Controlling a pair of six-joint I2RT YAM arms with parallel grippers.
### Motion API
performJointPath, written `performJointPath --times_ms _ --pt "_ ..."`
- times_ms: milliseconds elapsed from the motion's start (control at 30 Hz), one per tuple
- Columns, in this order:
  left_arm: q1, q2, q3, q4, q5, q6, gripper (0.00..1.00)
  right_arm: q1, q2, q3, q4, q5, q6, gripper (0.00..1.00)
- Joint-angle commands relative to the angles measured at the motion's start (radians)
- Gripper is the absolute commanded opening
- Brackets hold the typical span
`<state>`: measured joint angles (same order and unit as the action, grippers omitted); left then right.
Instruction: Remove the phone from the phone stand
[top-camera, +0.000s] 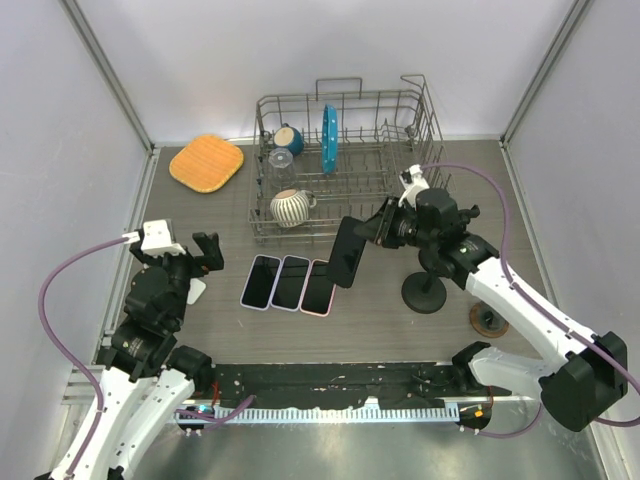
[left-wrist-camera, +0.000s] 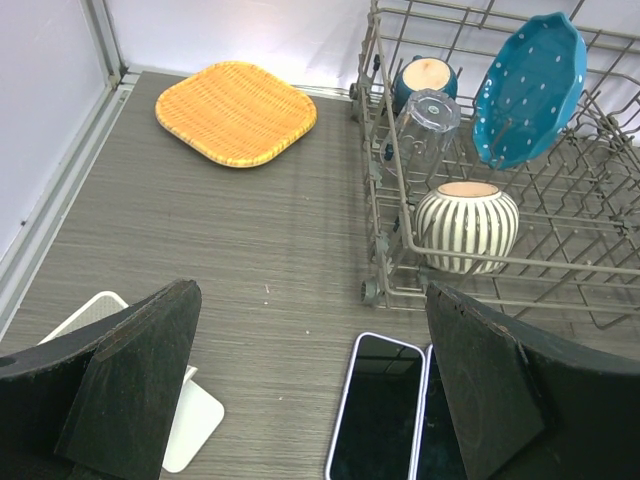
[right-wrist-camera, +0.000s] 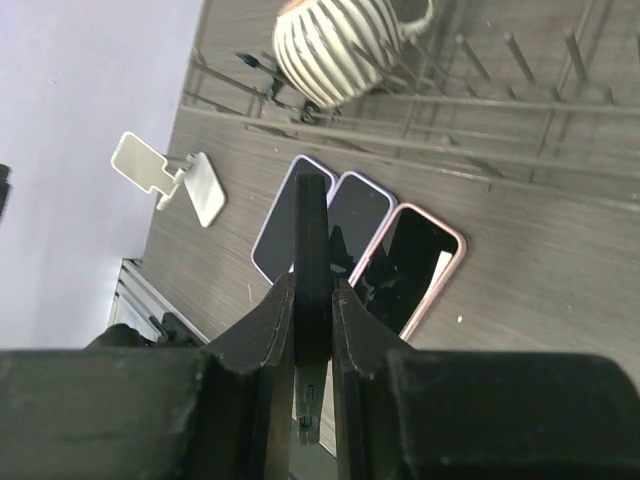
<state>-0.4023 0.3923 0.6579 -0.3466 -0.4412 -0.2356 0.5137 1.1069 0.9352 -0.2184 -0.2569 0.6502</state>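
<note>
My right gripper (top-camera: 368, 232) is shut on a black phone (top-camera: 348, 252) and holds it in the air, tilted, over the right end of a row of phones lying on the table. In the right wrist view the phone (right-wrist-camera: 312, 225) stands edge-on, pinched between both fingers (right-wrist-camera: 268, 330). A black phone stand (top-camera: 424, 295) with a round base sits just right of the held phone, partly under my right arm, with nothing on it. My left gripper (top-camera: 205, 250) hangs open at the left, its fingers (left-wrist-camera: 140, 380) wide apart above the table.
Three phones (top-camera: 290, 282) lie flat side by side mid-table. A white folding stand (left-wrist-camera: 190, 415) sits under my left gripper. The wire dish rack (top-camera: 345, 165) holds a striped mug (top-camera: 290, 207), a blue plate and cups. An orange mat (top-camera: 207, 162) lies back left.
</note>
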Motion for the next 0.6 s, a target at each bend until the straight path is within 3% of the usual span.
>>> performJointPath --times_ms 0,133,300,567 --pt "0.008 0.011 -0.004 0.057 0.001 -0.005 1.00 0.017 -0.025 -0.045 0.171 0.039 0.074 0.01" --pt "0.008 0.023 -0.001 0.049 0.007 -0.007 1.00 0.017 0.007 -0.091 0.163 -0.002 0.083 0.01" --pt "0.008 0.016 -0.006 0.047 0.004 -0.007 1.00 0.017 0.047 -0.108 0.028 0.047 0.042 0.01" --pt "0.008 0.025 -0.003 0.047 0.015 -0.005 1.00 0.017 0.060 -0.191 0.039 0.050 0.086 0.01"
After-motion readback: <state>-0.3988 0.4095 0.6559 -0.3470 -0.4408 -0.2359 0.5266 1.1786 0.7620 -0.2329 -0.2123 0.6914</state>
